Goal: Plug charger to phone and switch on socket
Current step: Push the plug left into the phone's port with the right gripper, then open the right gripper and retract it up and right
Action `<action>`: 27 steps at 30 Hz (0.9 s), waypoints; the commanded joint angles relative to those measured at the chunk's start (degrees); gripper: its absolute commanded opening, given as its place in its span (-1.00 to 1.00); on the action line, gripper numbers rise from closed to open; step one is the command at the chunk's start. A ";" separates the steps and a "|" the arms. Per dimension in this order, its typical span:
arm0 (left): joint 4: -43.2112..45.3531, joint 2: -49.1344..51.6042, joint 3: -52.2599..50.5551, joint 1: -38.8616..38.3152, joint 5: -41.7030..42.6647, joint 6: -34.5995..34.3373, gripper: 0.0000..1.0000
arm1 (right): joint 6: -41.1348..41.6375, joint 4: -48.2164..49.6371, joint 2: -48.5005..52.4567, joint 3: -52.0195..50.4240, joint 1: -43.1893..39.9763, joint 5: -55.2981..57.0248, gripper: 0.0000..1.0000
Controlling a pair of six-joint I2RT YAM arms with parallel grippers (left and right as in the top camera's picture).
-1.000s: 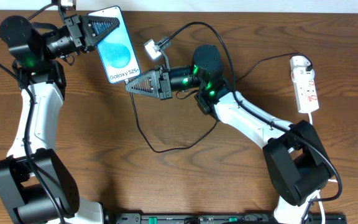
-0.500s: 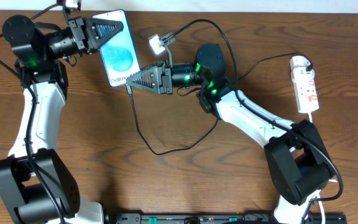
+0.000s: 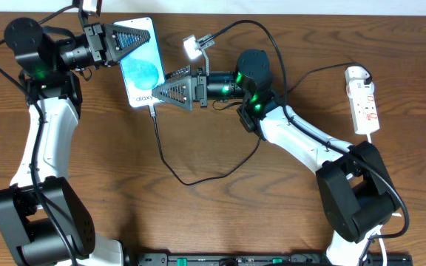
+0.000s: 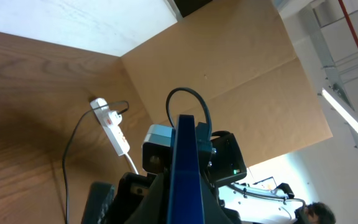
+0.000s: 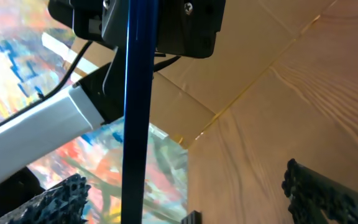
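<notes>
My left gripper [image 3: 143, 37] is shut on the top end of the phone [image 3: 142, 74], holding it tilted above the table, blue screen showing. In the left wrist view the phone [image 4: 185, 149] stands edge-on between the fingers. My right gripper [image 3: 161, 92] is open at the phone's lower corner. In the right wrist view the phone's dark edge [image 5: 135, 93] runs between the spread fingers [image 5: 61, 199] without touching them. The charger's black cable [image 3: 170, 166] hangs from the phone's bottom edge, its tip meeting the phone. The white socket [image 3: 364, 100] lies at the far right.
The black cable loops across the table's middle, passes under my right arm [image 3: 294, 137] and runs on to the socket's top end. In the left wrist view the socket [image 4: 112, 127] and its cable are beyond the phone. A dark rail [image 3: 272, 258] lines the front edge.
My right gripper has opened from shut and let go of the cable tip at the phone's bottom edge. My left gripper and the phone have shifted slightly toward the front of the table.
</notes>
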 commanded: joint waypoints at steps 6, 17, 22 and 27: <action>0.48 -0.90 1.33 -0.07 1.29 -0.17 -0.86 | -0.59 -0.02 0.63 0.83 -0.26 -0.04 0.98; 0.48 -0.90 1.33 0.50 1.29 0.26 -0.85 | -0.63 -0.04 0.63 0.81 -3.06 -1.81 0.98; 0.48 -0.90 1.33 2.36 1.31 0.24 -0.86 | -0.61 -0.04 0.63 0.81 -5.03 -3.43 0.99; 0.48 -0.90 1.33 4.20 1.31 0.24 -0.85 | -0.63 -0.04 0.63 0.81 -5.88 -3.72 0.98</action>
